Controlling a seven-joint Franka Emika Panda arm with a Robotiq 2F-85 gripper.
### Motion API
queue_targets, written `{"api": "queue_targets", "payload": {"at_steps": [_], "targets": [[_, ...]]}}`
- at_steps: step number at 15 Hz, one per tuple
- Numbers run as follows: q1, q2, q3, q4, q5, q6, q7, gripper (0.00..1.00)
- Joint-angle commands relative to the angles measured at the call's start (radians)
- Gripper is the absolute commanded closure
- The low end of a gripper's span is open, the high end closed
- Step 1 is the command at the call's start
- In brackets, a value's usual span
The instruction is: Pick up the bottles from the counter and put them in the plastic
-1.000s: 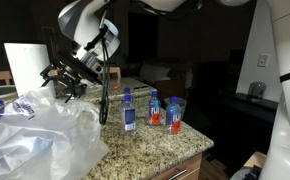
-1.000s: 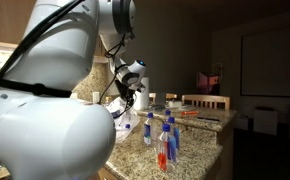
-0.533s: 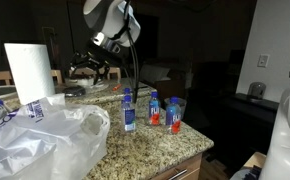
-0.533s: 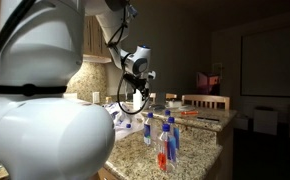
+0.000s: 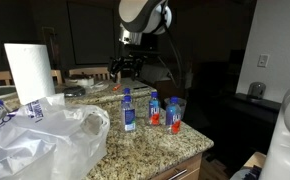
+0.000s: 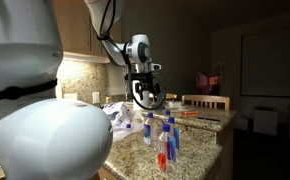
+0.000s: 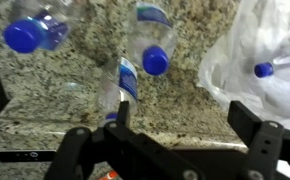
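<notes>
Nearest, the plastic (image 5: 45, 140) lies crumpled on the counter (image 5: 165, 150), with what looks like one bagged bottle (image 5: 33, 108) at its top. Beyond it, the remaining bottles (image 5: 155, 110) stand clustered. Farther back, the gripper (image 5: 125, 68) has swung from the bag to above them, fingers spread and empty, so another pick seems next.

The granite counter (image 5: 150, 147) carries upright bottles (image 5: 129, 113), a plastic bag (image 5: 45, 140) and a paper towel roll (image 5: 26, 70).

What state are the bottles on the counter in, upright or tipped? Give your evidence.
Upright: in both exterior views the bottles stand cap-up on the counter, none lying on its side.
</notes>
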Motion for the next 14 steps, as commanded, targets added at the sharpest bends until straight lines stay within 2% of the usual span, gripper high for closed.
{"api": "queue_targets", "payload": {"at_steps": [1,4,7,11,14], "targets": [[-0.028,-0.125,0.029,-0.097,-0.077,-0.099,0.006,0.0],[-0.015,-0.147,0.038,-0.151,-0.017,-0.038,0.013,0.0],[-0.02,-0.122,0.057,-0.207,0.011,0.091,0.056,0.0],[-0.067,-0.075,0.084,-0.269,-0.04,0.318,0.186,0.0],[-0.115,-0.033,0.114,-0.265,-0.109,0.402,0.262,0.0]]}}
